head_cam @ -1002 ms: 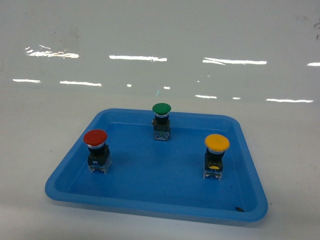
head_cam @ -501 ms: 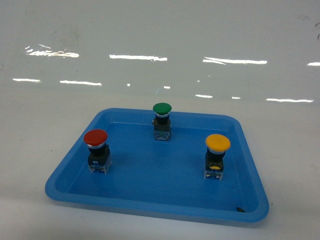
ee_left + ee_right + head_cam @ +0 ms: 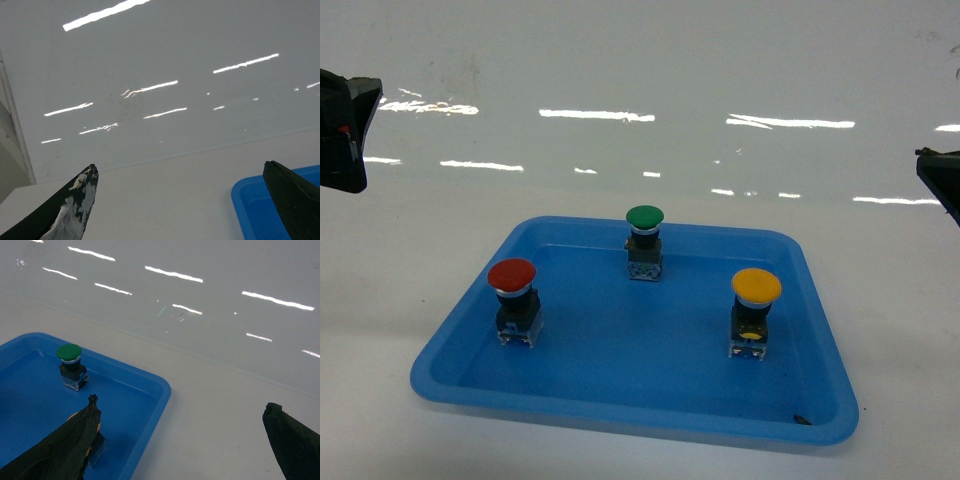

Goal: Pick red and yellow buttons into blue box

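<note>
Both grippers open, empty: left gripper [image 3: 180,200] by shallow blue tray [image 3: 820,420], right gripper [image 3: 182,432] high above tray's edge; red button [image 3: 511,275] upright, graspable.

We see a green-capped button [image 3: 644,241] upright at the rear centre of a shallow blue tray [image 3: 620,395] on a white table [image 3: 390,300].
</note>
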Motion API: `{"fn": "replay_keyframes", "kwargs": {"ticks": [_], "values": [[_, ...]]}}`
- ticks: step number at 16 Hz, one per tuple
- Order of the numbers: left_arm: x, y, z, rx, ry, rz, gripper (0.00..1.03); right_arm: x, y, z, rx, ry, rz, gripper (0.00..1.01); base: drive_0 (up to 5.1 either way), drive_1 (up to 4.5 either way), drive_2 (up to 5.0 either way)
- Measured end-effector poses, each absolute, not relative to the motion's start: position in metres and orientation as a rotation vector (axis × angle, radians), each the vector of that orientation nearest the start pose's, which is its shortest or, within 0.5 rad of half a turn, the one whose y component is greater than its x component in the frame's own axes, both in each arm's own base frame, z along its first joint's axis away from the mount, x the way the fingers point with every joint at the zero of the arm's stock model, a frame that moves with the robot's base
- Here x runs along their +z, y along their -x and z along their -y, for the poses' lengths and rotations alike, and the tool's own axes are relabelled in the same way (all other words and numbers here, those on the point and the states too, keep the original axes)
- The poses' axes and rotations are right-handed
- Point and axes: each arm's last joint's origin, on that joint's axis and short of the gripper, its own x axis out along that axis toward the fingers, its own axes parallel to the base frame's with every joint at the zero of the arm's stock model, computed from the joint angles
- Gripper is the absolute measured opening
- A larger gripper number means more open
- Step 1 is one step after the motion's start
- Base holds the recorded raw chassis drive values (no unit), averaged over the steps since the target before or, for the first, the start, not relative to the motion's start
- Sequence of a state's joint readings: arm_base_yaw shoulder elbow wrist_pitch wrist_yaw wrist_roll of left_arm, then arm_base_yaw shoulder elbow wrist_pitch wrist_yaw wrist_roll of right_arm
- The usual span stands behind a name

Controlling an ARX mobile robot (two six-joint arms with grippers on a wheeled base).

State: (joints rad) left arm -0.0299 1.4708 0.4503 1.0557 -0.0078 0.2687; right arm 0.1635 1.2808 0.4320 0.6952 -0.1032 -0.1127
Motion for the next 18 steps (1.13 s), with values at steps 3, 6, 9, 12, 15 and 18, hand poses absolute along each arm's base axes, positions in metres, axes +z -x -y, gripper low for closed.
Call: {"fn": "replay_keyframes", "kwargs": {"ticks": [3, 6, 9, 12, 15, 18], "values": [[0.192, -0.269, 0.008, -0.017, -0.27, 0.038, 0.98, 0.198, -0.243, -0.043, 0.274, 0.116, -0.136, 0.98, 0.0, 0.0, 0.0], [0.192, -0.269, 0.008, -0.017, -0.27, 0.038, 0.98, 0.195, -0.247, -0.039, 0.297, 0.097, -0.13, 0.98, 0.0, 0.0, 0.0], [0.192, -0.269, 0.008, -0.017, -0.27, 0.038, 0.98, 0.194, -0.265, -0.057, 0.356, 0.024, -0.152, 0.98, 0.0, 0.0, 0.0], [0.192, -0.269, 0.008, -0.016, -0.27, 0.038, 0.98, 0.19, -0.263, -0.073, 0.378, -0.026, -0.168, 0.98, 0.0, 0.0, 0.0], [0.192, -0.269, 0.008, -0.016, -0.27, 0.038, 0.98, 0.165, -0.262, -0.091, 0.409, -0.017, -0.229, 0.98, 0.0, 0.0, 0.0], [0.192, -0.269, 0.008, -0.017, -0.27, 0.038, 0.98, 0.152, -0.256, -0.113, 0.467, 0.075, -0.26, 0.98, 0.0, 0.0, 0.0]]}}
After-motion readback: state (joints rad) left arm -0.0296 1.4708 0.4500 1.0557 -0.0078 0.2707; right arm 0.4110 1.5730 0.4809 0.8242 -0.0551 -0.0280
